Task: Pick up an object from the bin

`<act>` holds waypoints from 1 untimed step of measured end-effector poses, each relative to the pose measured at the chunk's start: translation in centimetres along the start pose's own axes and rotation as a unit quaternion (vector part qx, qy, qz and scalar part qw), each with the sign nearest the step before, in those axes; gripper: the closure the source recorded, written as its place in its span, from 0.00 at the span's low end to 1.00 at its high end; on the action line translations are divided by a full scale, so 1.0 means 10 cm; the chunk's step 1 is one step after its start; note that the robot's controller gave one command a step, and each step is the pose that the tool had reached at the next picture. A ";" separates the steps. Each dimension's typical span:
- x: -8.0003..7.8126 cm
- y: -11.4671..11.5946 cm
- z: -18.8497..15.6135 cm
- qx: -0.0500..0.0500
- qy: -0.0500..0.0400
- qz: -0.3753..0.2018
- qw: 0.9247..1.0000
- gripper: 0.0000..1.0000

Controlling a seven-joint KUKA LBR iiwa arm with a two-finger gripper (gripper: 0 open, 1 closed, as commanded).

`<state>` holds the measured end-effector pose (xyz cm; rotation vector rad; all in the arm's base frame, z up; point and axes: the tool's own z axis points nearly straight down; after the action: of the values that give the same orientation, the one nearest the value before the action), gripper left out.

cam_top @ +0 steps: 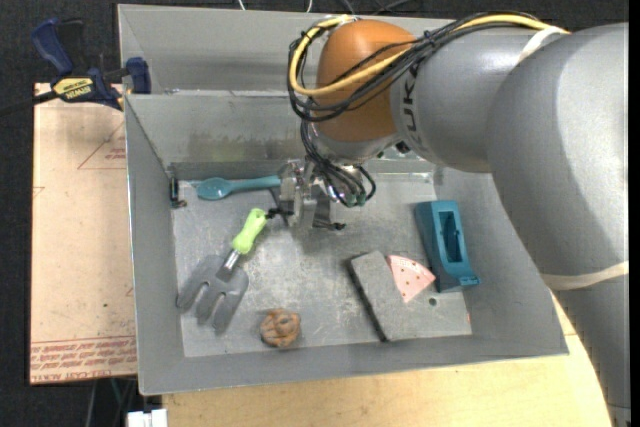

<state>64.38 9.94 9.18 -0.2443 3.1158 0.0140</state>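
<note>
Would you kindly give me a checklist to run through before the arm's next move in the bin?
1. Gripper down inside the grey metal bin, near its back wall: ok.
2. Nearest things known, teal plastic spoon and green-handled grey garden fork, both left of it in the view: ok.
3. Something already held: cannot tell.
4. Teal rectangular box, grey block with pink wedge and brown lump lie apart from the gripper: ok.
5. Which thing it targets: cannot tell.

light: bright, even | glare: faint, bin wall (230, 130) | shadows: soft, perhaps overhead
</note>
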 end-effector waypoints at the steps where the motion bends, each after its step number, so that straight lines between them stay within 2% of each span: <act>1: 0.02 0.00 -0.39 0.000 0.004 -0.003 1.000 1.00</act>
<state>64.14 9.91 13.12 -0.2554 3.1236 0.0124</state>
